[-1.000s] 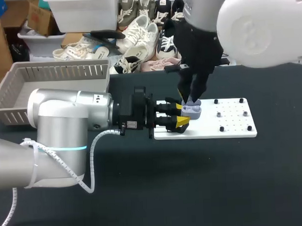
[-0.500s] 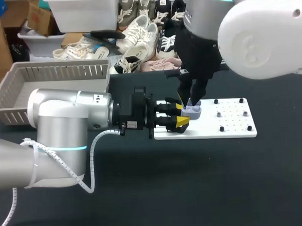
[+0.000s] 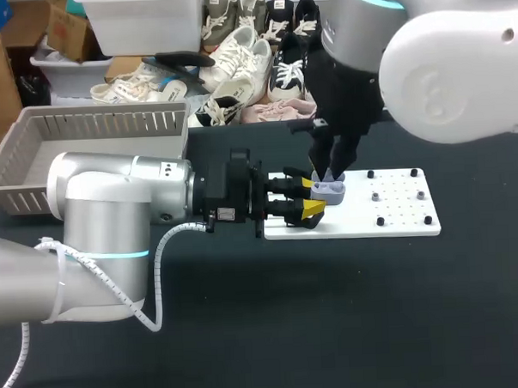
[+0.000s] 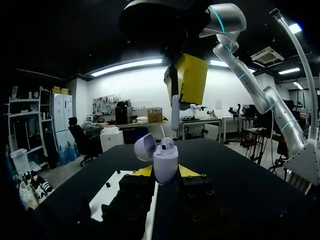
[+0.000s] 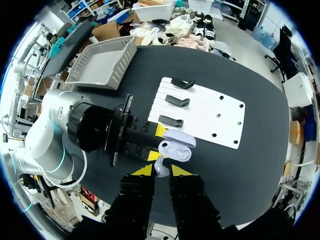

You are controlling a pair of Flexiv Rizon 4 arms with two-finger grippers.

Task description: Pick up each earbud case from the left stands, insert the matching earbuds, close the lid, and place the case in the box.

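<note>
An open lavender earbud case (image 3: pixel 329 189) is held over the white board's left end with my left gripper (image 3: pixel 309 197) shut on it. In the left wrist view the case (image 4: pixel 165 162) stands upright between the yellow tips, lid (image 4: pixel 144 147) tipped back, one white earbud (image 4: pixel 168 144) seated inside. My right gripper (image 3: pixel 331 168) hangs straight above the case, shut on a second white earbud (image 5: pixel 160 167). Its stem (image 4: pixel 174 112) points down just above the case's opening. From the right wrist, the open case (image 5: pixel 175 150) lies directly ahead of my right gripper (image 5: pixel 161 171).
The white board (image 3: pixel 397 215) carries small black pegs (image 3: pixel 375 196) on its right part and black stands (image 5: pixel 177 101) on its left. A grey basket (image 3: pixel 34 161) sits at the table's far left. Dark table top surrounds the board.
My right arm has drifted slightly down above the case, earbud still in its fingers. The left arm and the case have stayed put.
</note>
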